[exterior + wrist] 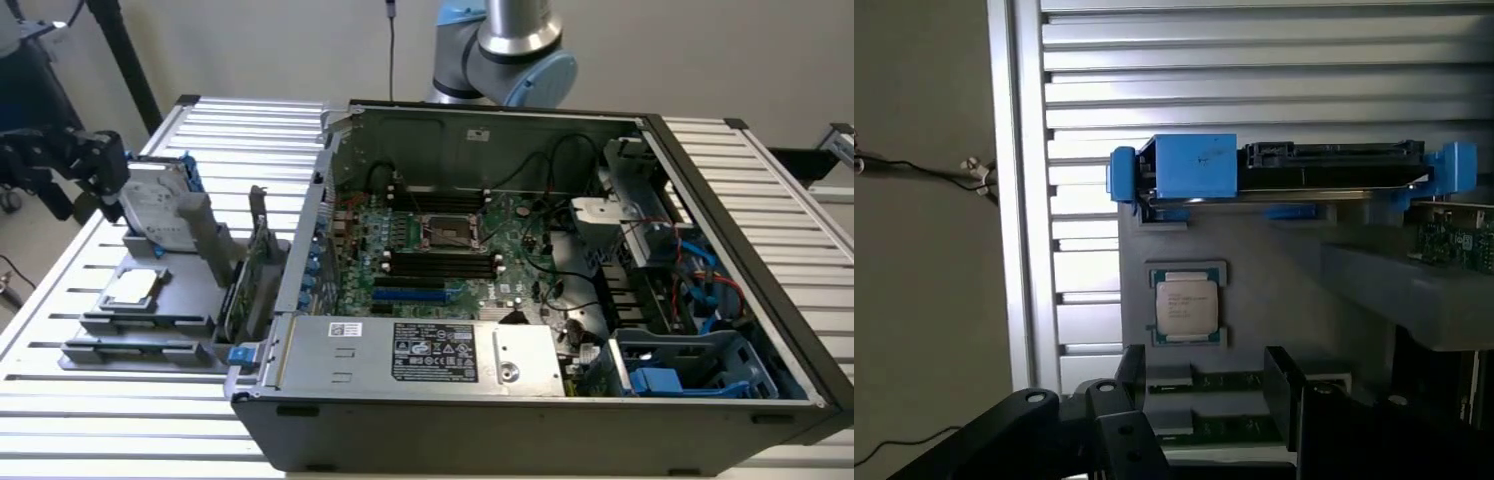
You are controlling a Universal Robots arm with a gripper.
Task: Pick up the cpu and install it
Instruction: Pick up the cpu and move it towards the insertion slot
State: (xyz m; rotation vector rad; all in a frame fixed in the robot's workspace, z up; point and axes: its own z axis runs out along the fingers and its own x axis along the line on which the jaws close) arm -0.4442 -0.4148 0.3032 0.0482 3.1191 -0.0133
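The cpu point(132, 288) point(1187, 305) is a small square chip with a dull silver top, lying flat in a recess of the grey parts holder point(187, 290) at the exterior view's left. My black gripper point(96, 165) point(1206, 385) hangs above the far end of that holder, well clear of the chip, open, with nothing between its two fingers point(1132, 372). Inside the open computer case point(534, 400), the black-framed socket point(451, 232) sits in the middle of the green motherboard.
A silver hard drive in a blue frame point(160, 208) point(1284, 170) stands upright on the holder beside the cpu, close to the gripper. A circuit card point(254, 265) stands on edge between holder and case. Memory sticks point(1229, 430) lie in the holder. The slatted table point(80, 400) surrounds everything.
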